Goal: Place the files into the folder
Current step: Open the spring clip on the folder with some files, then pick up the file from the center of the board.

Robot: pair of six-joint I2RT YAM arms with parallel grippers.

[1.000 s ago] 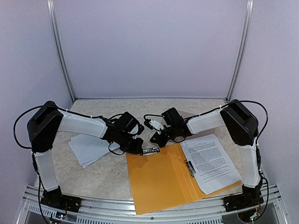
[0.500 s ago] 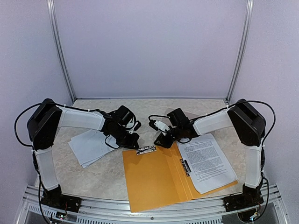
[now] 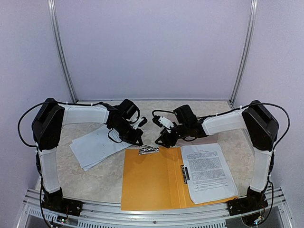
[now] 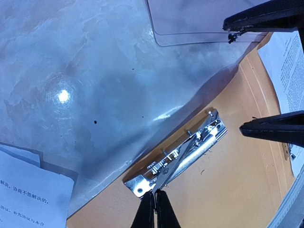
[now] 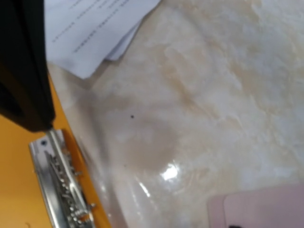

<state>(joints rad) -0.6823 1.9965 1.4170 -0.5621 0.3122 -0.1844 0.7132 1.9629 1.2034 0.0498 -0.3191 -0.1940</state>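
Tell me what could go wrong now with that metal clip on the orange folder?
The left gripper pinches only the thin lever of the metal clip, so it may slip and the clip snap shut. Pulling could also drag the orange folder, since the open right gripper grips nothing. The printed sheet lying on it might slide off.

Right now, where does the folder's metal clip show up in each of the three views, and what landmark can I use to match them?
Top external: metal clip at centre, on the orange folder's far edge.
Left wrist: metal clip lower centre, lying diagonally.
Right wrist: metal clip in the bottom left corner.
Shared landmark: the orange folder beneath it, visible in all three.
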